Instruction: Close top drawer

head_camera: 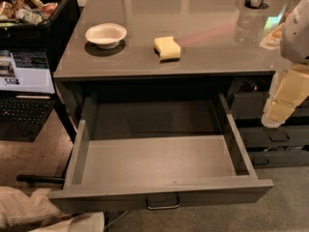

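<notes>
Cut off and hard to see

The gripper (282, 100) hangs at the right edge, beside the open top drawer (159, 161), and its arm runs out of the picture. The left edge cuts the laptop (24, 79) and the snack bin (38, 13). Dark shadow under the counter (145, 57) hides the drawer's back.

The bench (212, 57) top is smooth, glossy grey and mirrors light across the upper frame. Below it, the top drawer (159, 161) has a matt, plain grey inside; its handle (163, 205) at the bottom centre looks like shiny metal. The bowl (105, 35) is smooth and white with a dull sheen. The sponge (167, 48) looks soft and matt. At the right edge, the gripper (282, 103) has a smooth, pale, plastic-looking shell. Creased white cloth (29, 211) lies at the lower left.
</notes>
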`<state>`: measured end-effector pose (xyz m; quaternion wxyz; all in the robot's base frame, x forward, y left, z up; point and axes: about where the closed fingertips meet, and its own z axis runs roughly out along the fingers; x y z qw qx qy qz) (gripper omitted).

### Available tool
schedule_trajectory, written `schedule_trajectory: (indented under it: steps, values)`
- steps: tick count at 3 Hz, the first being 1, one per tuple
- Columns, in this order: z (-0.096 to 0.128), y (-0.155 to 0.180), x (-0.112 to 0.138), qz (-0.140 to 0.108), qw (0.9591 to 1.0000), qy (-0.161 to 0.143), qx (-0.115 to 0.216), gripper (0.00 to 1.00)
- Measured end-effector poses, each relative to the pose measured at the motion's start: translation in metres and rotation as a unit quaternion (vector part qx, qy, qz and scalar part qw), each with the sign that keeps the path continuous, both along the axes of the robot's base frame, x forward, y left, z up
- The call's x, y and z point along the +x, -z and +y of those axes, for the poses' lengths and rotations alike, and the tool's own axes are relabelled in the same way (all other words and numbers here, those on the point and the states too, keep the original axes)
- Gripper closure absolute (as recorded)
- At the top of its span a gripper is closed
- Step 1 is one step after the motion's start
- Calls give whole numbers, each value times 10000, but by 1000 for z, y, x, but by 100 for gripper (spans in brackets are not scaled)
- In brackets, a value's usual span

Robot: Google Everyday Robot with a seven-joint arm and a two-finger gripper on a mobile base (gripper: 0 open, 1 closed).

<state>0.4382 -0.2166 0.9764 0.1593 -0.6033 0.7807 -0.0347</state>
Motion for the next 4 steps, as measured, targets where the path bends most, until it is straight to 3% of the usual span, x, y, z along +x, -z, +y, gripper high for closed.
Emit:
schedule_trajectory:
  steps: [2,3,4]
  values:
    - [-3,10,-6,35,9999,-2,126,0]
    - [-1,33,-27,121,9990,-59,429,15]
    - [8,82,-61,424,9949,-98,908,39]
